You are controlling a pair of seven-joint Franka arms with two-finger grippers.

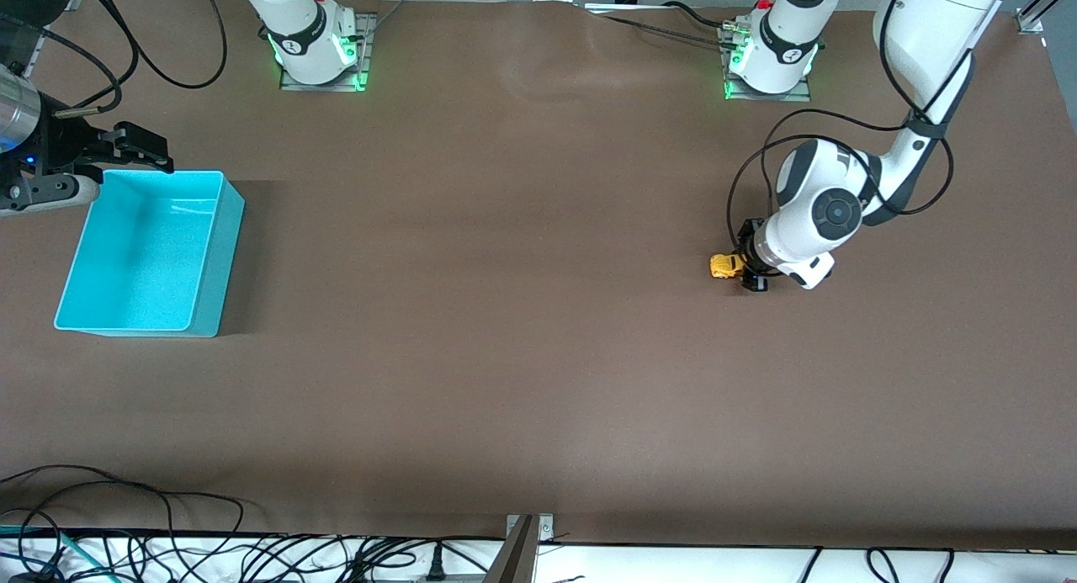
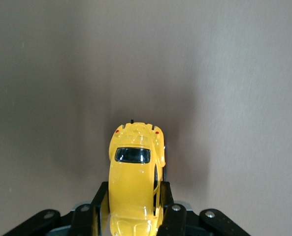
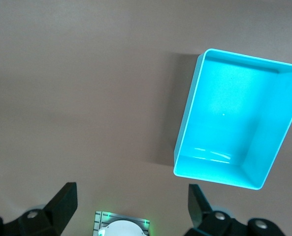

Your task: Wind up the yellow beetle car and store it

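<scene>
1. The left gripper (image 1: 745,272) is down at the table (image 1: 522,356), toward the left arm's end, with its fingers pointing straight down from above.
2. Its two black fingers (image 2: 171,216) are closed in on the sides of the car (image 1: 725,266), one on each flank; the gap between them is just the width of the little body.
3. In the left wrist view the car (image 2: 135,182) sits lengthwise between the fingers, one rounded end sticking out past the fingertips, dark window facing up, two small red lights on that free end.
4. A black wheel shows on one side of the car, just beside the finger there.
5. I cannot tell whether the wheels are touching the table or are a hair above it; the car's shadow lies close under it.
6. The bin (image 1: 151,251) stands well apart from the car, at the right arm's end of the table, open side up, with nothing inside it.
7. The right gripper (image 1: 139,145) waits up in the air over the bin's edge on the robots' side.
8. Its fingers (image 3: 62,204) are spread wide and hold nothing; in the right wrist view the bin (image 3: 185,128) shows past them, below the gripper.
9. Loose black cables (image 1: 126,516) lie along the table edge nearest the front camera.
</scene>
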